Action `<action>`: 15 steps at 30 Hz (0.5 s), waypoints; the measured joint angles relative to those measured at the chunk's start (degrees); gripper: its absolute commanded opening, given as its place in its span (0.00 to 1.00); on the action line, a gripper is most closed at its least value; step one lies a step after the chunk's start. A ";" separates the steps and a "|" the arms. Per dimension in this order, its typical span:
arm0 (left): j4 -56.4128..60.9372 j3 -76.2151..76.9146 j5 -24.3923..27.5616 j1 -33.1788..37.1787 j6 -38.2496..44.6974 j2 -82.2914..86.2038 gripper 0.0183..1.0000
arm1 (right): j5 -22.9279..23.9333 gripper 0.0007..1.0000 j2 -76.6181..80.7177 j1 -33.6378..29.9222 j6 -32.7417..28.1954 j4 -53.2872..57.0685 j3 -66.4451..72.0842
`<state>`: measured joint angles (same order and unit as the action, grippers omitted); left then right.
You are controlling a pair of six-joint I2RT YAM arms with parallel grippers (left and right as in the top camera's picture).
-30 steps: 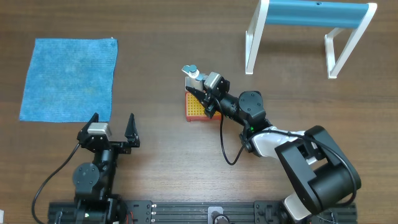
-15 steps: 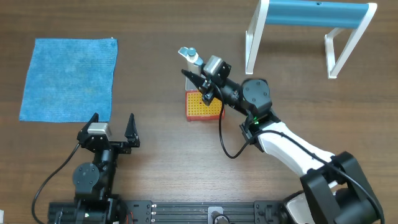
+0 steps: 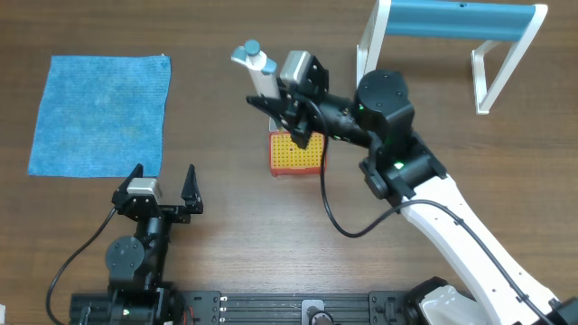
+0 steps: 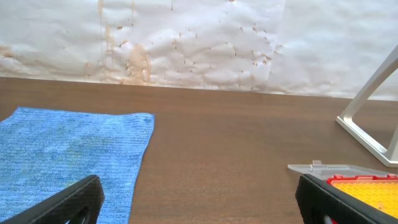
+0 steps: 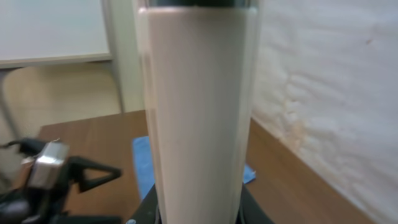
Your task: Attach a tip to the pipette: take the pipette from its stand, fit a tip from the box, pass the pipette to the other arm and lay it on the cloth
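Observation:
The white pipette (image 3: 258,69) with a blue-grey cap is held above the table, and my right gripper (image 3: 287,99) is shut on its body. In the right wrist view the pipette body (image 5: 199,112) stands upright just ahead of the camera. The orange tip box (image 3: 296,155) sits on the table below and slightly nearer than the gripper, also seen low in the left wrist view as an orange tip box (image 4: 367,186) with its clear lid laid back. The blue cloth (image 3: 99,116) lies flat at the far left. My left gripper (image 3: 163,188) rests open near its base, holding nothing.
A white-legged stand with a blue bar (image 3: 456,20) occupies the back right; one stand leg (image 4: 373,118) shows in the left wrist view. A black cable (image 3: 330,203) hangs from the right arm. Bare wood lies between cloth and tip box.
The right arm has risen and carried the pipette up and away from the tip box, toward the back left. The left arm has not moved.

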<state>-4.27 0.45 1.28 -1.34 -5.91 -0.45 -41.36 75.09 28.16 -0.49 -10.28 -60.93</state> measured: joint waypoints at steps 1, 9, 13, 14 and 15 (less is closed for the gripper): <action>0.00 0.00 0.00 0.00 0.00 0.00 1.00 | -2.34 0.08 -0.79 -0.68 0.15 1.29 0.00; 0.04 0.00 0.00 0.00 0.00 -0.02 1.00 | -19.80 0.08 -3.98 -4.46 6.43 4.55 -0.02; 0.04 0.00 0.59 0.00 0.00 -0.02 1.00 | -21.77 0.08 -4.07 -7.54 7.76 12.37 -0.20; 0.46 0.00 3.56 0.00 -1.92 -0.02 1.00 | -21.84 0.08 -4.07 -8.35 7.78 12.57 -0.20; 0.90 0.00 8.37 0.00 -6.34 -0.02 1.00 | -21.88 0.08 -4.07 -10.43 7.78 12.92 -0.20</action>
<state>-3.38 0.45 9.65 -1.34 -12.25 -0.47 -63.24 71.02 17.74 7.29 2.63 -61.12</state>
